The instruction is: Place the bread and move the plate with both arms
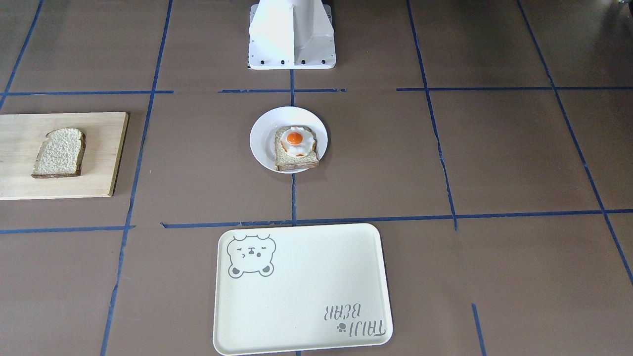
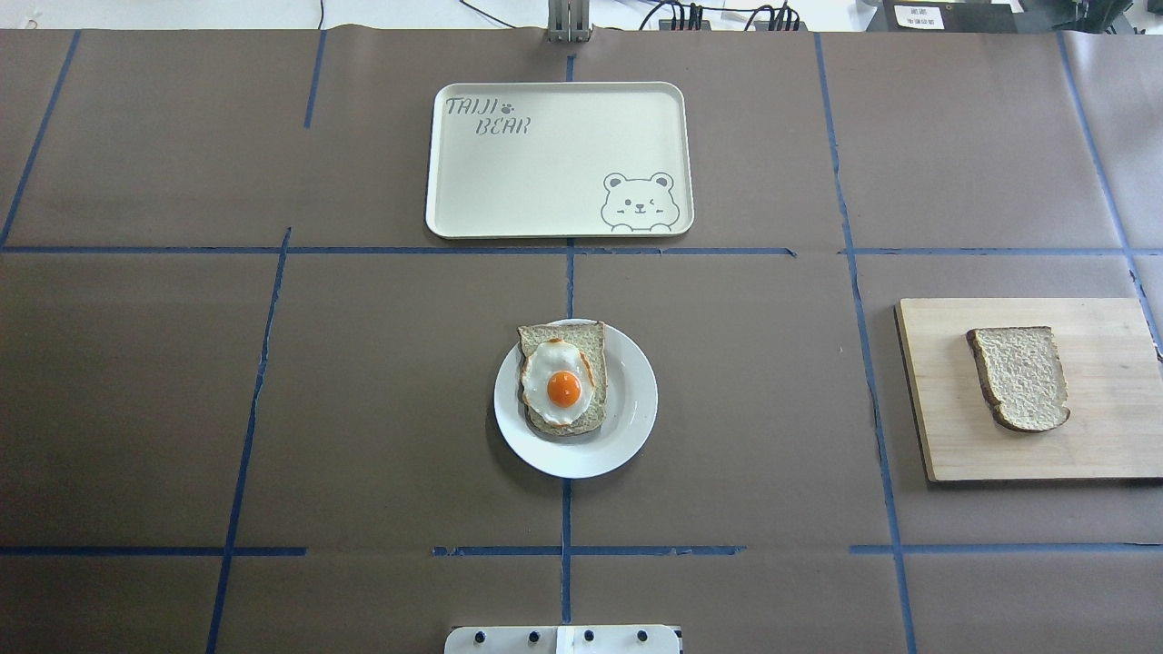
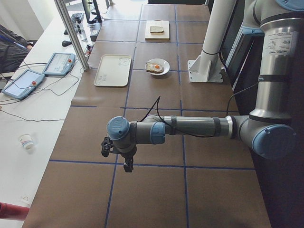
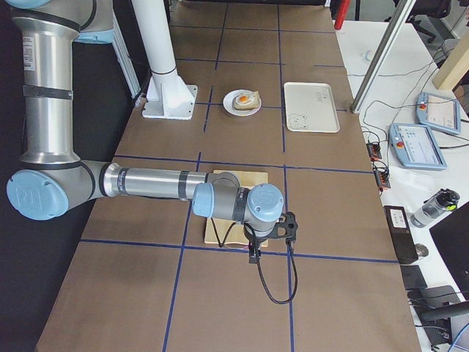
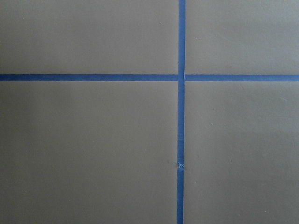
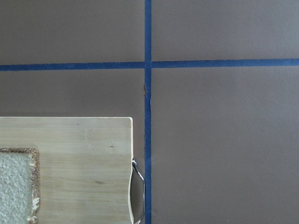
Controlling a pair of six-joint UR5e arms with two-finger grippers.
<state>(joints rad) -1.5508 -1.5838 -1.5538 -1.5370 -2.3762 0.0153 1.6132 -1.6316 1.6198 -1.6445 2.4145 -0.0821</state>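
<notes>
my left tool over tabletop, grip state can't tell, cream tray lettered "TAIJI BEAR", plate at centre under egg toast, bread on wooden board, right, my right tool by board's edge, can't tell either

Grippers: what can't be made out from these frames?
Left gripper: only in exterior left, small; fingers' detail unclear.
Right gripper: only in exterior right; same.
Bread: cut by the right wrist view's edge; the right arm hides it in exterior right.
</notes>
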